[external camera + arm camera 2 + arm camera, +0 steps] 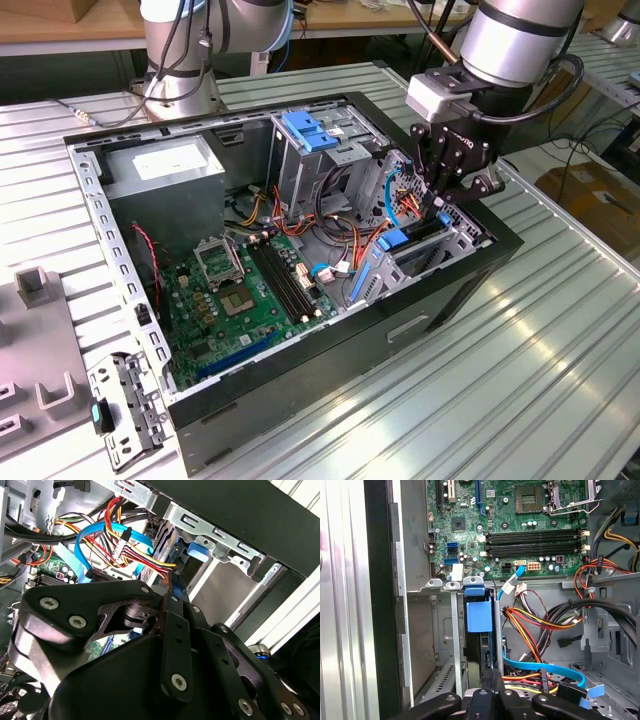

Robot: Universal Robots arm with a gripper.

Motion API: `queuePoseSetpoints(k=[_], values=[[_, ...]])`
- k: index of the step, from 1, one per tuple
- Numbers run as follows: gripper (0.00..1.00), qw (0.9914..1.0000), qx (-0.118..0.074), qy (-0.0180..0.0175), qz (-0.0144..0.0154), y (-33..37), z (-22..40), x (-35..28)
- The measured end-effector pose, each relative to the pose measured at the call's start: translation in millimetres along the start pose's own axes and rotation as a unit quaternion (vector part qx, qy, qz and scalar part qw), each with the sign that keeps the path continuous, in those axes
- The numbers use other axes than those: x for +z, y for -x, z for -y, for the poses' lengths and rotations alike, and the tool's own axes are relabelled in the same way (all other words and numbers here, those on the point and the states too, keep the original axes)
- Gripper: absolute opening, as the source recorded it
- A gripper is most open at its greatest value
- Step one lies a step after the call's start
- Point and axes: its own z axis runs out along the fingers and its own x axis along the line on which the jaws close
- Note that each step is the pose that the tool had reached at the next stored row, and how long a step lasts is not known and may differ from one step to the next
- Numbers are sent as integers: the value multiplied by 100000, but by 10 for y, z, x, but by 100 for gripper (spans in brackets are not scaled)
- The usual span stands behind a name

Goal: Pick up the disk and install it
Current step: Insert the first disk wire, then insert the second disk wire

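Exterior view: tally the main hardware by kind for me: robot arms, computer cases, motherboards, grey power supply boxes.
Robot arms: 2
Computer case: 1
Motherboard: 1
Grey power supply box: 1
Total: 5

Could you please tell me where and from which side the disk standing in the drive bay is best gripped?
Grip the disk across its thin exposed edge, beside the blue carrier tab, coming straight in through the case's open side. It stands on edge between the bay's metal walls, so its broad faces look out of reach.
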Motion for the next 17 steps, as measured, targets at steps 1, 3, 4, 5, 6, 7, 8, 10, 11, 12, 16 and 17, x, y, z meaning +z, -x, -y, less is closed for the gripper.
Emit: queuePoseSetpoints(k=[1,3,4,5,6,7,8,10,11,12,16,17], values=[[11,100000,2,1,-1,0,0,0],[11,100000,0,0,1,0,0,0],[11,100000,-1,1,1,0,0,0],[11,100000,0,-1,0,0,0,0],[11,100000,0,1,-2,0,0,-1],[11,100000,-3,1,-1,0,0,-1],[11,100000,-4,1,-6,0,-2,-1],[11,100000,-1,2,0,-1,-14,-1],[11,100000,0,2,0,-1,-20,-1],[11,100000,-16,-1,0,-5,-77,-1],[11,100000,-158,-6,99,-7,-110,-1],[11,100000,-162,-4,115,-7,-110,-5]])
